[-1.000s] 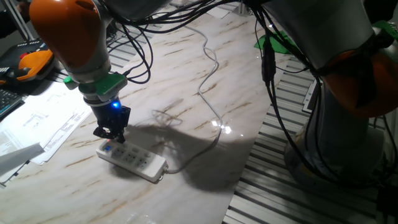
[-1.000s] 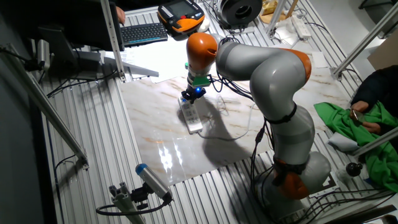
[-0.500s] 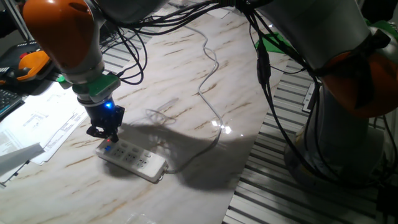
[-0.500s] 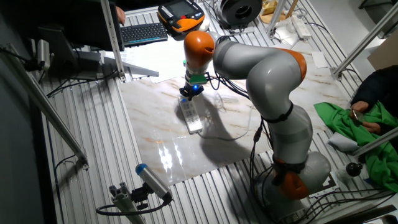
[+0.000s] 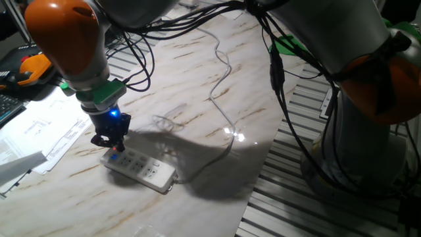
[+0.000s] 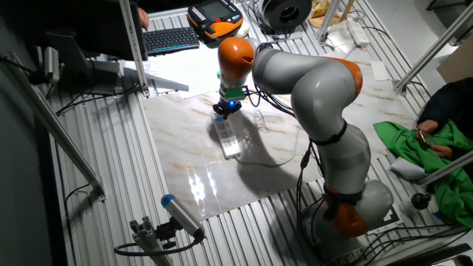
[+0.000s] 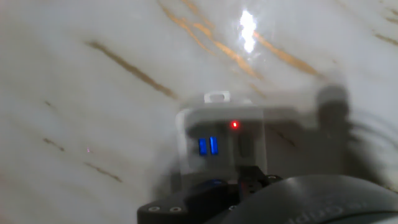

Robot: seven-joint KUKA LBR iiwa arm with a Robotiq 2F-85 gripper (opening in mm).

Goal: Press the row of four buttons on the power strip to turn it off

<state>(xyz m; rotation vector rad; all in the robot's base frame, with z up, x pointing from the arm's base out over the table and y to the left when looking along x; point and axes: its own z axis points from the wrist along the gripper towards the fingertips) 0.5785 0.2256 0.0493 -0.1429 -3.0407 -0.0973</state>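
Where the marbled worktop [image 5: 197, 79] nears its paper-strewn edge, the power strip [image 5: 140, 166] is laid flat, cable [image 5: 220, 85] trailing off toward the far edge. The gripper [image 5: 113, 146] is set down on the strip's blue-marked end [image 7: 208, 145]; a red light [image 7: 234, 125] is seen there. Jaw state cannot be told. The row of four buttons cannot be made out.

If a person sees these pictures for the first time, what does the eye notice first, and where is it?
First comes the big grey and orange arm bending over the marble-patterned table. Its gripper, with a blue light, hangs at one end of the white power strip. The hand view shows a small red light on that strip.
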